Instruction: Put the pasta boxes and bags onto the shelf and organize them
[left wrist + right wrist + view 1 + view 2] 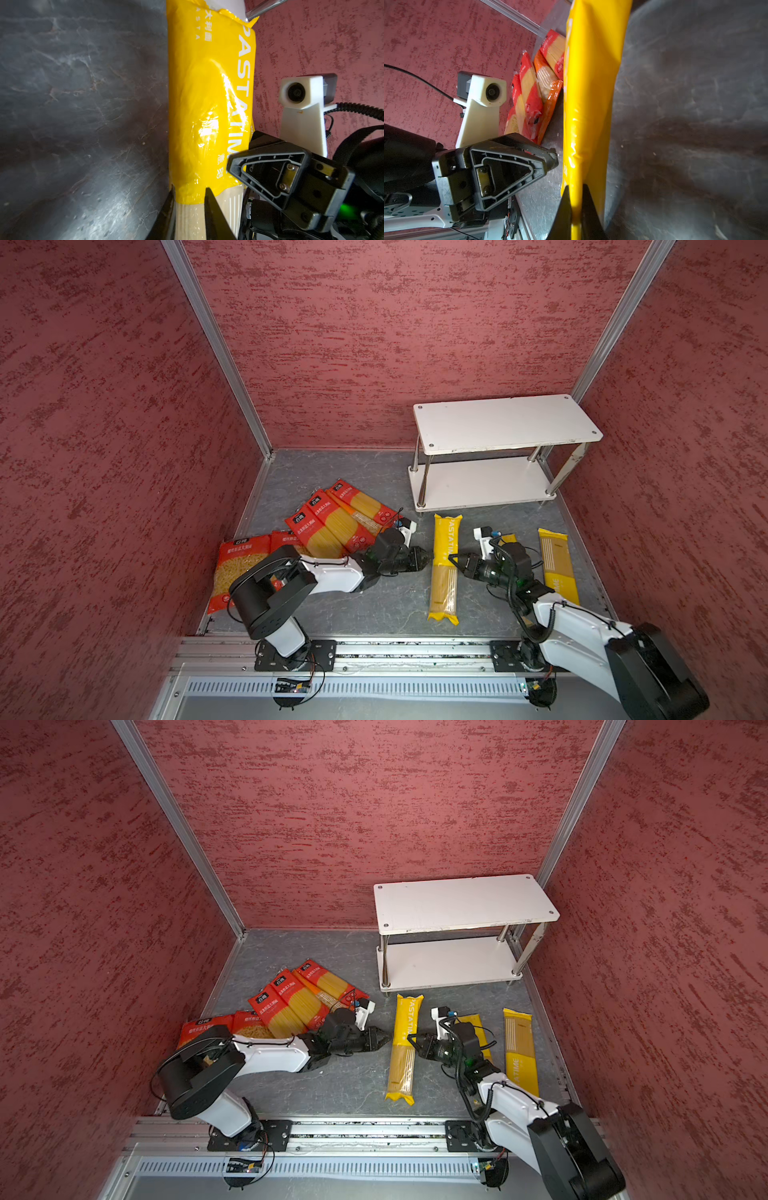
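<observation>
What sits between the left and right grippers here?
One yellow PASTATIME spaghetti pack; the right gripper pinches one edge and the left gripper is part open at the other, shown in both top views.

spaghetti pack [444, 572]: yellow | shelf [507, 423]: white | walls [374, 344]: mottled red | floor [374, 597]: grey marbled

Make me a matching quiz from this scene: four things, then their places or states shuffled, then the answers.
1. shelf
2. middle yellow pack
3. red spaghetti packs
4. far-right yellow pack

A. heaped on the left
B. beside the right wall
C. standing at the back right
D. pinched by right claw

Pairs: 1-C, 2-D, 3-A, 4-B
</observation>
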Action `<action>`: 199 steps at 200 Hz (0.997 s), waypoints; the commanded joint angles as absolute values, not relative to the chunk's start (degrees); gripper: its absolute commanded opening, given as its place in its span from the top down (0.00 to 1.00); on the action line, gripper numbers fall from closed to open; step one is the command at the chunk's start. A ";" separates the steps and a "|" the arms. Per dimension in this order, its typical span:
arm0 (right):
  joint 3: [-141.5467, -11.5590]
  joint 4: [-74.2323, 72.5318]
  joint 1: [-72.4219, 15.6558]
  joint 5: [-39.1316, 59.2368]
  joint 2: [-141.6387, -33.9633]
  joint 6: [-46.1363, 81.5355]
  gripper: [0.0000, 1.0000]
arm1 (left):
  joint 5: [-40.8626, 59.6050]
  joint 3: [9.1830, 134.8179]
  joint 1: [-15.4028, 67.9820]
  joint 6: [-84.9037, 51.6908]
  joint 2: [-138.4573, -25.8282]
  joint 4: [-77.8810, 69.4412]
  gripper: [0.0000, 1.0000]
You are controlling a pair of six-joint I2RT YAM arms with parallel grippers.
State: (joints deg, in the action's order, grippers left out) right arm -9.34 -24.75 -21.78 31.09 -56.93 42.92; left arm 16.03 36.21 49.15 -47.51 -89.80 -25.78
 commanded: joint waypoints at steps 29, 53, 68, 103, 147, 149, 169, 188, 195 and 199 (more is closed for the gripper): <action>-10.55 -26.59 -23.43 30.63 -46.49 34.82 1.00 | 14.55 32.12 46.51 -38.24 -78.53 -23.07 0.68; -11.90 -28.04 -23.90 30.22 -42.29 32.37 1.00 | 16.23 32.78 45.27 -30.99 -72.98 -18.91 0.49; -13.31 -29.11 -23.97 30.55 -41.14 31.28 1.00 | 18.06 32.96 43.84 -27.31 -69.83 -17.24 0.43; -17.42 -31.69 -24.12 33.90 -41.54 27.99 1.00 | 26.21 33.31 38.40 -23.28 -64.94 -17.74 0.35; -24.82 -34.64 -24.17 36.89 -45.48 24.15 1.00 | 33.50 35.82 37.02 -19.19 -65.74 -20.12 0.33; -25.08 -35.07 -24.17 37.11 -45.69 24.16 1.00 | 33.71 35.98 37.03 -19.06 -65.90 -20.30 0.33; -28.39 -38.26 -24.15 39.08 -48.30 24.29 1.00 | 36.05 37.58 36.92 -19.25 -67.54 -23.04 0.32; -31.59 -40.28 -24.11 41.25 -50.87 24.56 1.00 | 39.33 40.05 37.10 -20.42 -70.32 -25.87 0.33; -32.45 -41.25 -24.14 41.90 -51.63 24.91 1.00 | 40.70 40.95 37.35 -21.10 -71.34 -26.74 0.33; -32.86 -41.88 -24.15 42.27 -52.03 25.23 1.00 | 41.56 41.32 37.46 -21.47 -71.96 -26.82 0.33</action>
State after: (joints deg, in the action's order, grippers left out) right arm -27.31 -28.47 -23.81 37.76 -51.16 25.67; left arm 35.24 38.15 37.23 -21.17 -69.32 -22.02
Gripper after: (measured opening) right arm 0.077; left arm 0.674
